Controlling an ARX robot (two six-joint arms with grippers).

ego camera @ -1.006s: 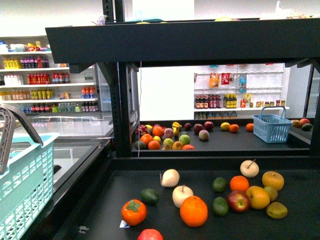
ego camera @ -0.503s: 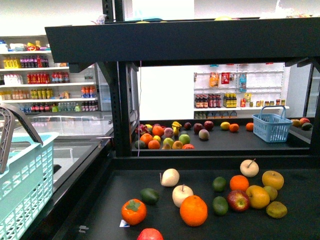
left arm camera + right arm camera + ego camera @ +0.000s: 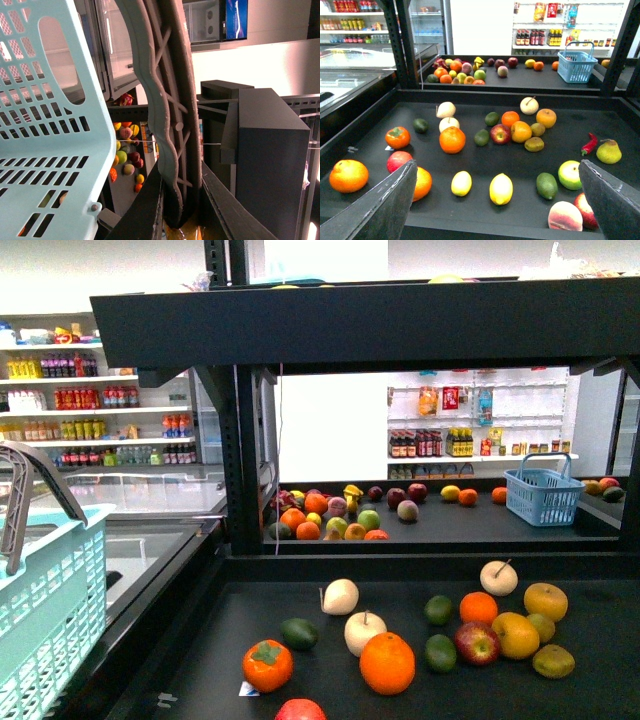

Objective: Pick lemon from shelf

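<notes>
The lemon (image 3: 501, 189) lies on its side on the black tabletop (image 3: 470, 160) of the shelf (image 3: 350, 320), near its front edge, and shows only in the right wrist view; there it sits in the gap between the two grey fingers of the right claw (image 3: 497, 166), farther from the camera than their tips and touching neither one. The right claw stands wide apart with nothing in it. Just beside the lemon lies a second yellow oval fruit (image 3: 461, 183), a little smaller, and on the lemon's other side a dark green fruit (image 3: 546, 185) and a pale green apple (image 3: 570, 175). The left claw (image 3: 182, 216) is clamped on the grey basket handle (image 3: 170, 115) of a turquoise basket (image 3: 50, 610), which hangs at the left of the shelf, well apart from the lemon. Oranges, apples, a persimmon (image 3: 268, 664), a pear (image 3: 609, 151) and a red chilli (image 3: 589, 144) are scattered over the matte tabletop. Behind it a second black deck carries more fruit and a blue basket (image 3: 543, 496); beyond stand white racks of bottled drinks (image 3: 100, 400) under bright light
</notes>
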